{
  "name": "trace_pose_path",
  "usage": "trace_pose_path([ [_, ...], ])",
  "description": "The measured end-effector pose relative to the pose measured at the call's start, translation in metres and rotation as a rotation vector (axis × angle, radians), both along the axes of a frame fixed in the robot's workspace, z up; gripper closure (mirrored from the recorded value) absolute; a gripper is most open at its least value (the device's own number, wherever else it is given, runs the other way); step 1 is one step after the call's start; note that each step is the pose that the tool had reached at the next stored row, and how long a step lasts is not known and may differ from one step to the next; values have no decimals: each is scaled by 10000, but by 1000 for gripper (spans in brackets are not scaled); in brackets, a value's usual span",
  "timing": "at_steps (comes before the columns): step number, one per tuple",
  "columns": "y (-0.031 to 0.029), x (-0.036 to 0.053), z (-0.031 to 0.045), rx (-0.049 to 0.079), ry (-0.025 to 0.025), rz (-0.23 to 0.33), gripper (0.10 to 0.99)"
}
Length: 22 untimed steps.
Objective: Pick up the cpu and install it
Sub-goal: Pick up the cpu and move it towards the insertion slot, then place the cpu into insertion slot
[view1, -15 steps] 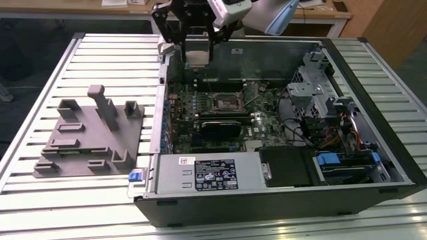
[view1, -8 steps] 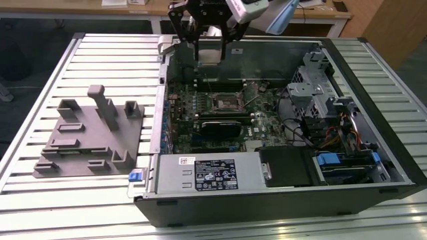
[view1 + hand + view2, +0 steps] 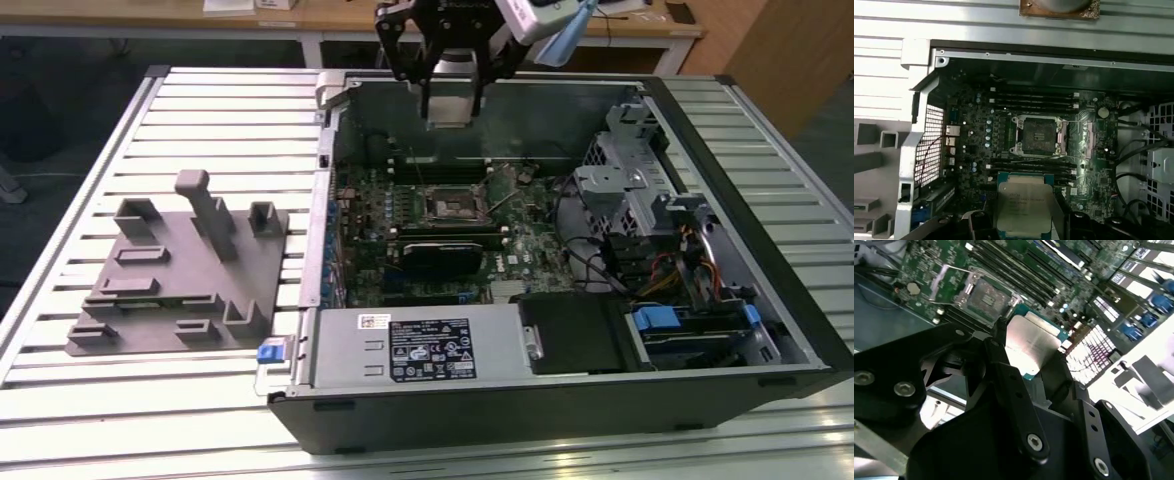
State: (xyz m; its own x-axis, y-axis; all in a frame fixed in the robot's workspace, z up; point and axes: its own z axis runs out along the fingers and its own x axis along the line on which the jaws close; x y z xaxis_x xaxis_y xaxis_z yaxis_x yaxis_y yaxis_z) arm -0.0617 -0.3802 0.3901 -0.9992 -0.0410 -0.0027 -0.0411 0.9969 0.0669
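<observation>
The arm is seen entering from the top of the exterior view, with the gripper (image 3: 450,92) pointed downward over the far wall of the open case (image 3: 534,425). The case lies on its side on the slatted desk (image 3: 80,400).

The gripper is closed on the cpu (image 3: 449,112), which is held by its edges between the two black fingers (image 3: 1004,371). The chip is carried in the air, well above the board (image 3: 534,240) and touching nothing but the fingers. In the second wrist view the cpu (image 3: 1031,347) is shown with its silvery top facing the camera, tilted, and the gripper (image 3: 1029,361) is clamped on opposite sides of it. In the first wrist view the cpu (image 3: 1024,206) is seen in front of the gripper (image 3: 1024,226), with the board spread out beyond it.

The socket (image 3: 451,205) sits near the middle of the board and is uncovered. In both wrist views its metal frame is swung back to one side, and the socket (image 3: 1036,135) (image 3: 985,297) is apart from the chip.

A black block (image 3: 438,255) is mounted just beside the socket, on the near side in the exterior view. A grey tray (image 3: 174,270) rests on the desk at the exterior view's left, beside the case and well apart from the gripper.
</observation>
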Motion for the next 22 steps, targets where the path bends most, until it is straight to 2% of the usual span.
trace_pose_path([
  [14,62,408,-9,2,-15,-1,561],
  [19,62,469,-10,-2,-15,-65,561],
  [22,62,476,-11,-4,-15,-154,561],
])
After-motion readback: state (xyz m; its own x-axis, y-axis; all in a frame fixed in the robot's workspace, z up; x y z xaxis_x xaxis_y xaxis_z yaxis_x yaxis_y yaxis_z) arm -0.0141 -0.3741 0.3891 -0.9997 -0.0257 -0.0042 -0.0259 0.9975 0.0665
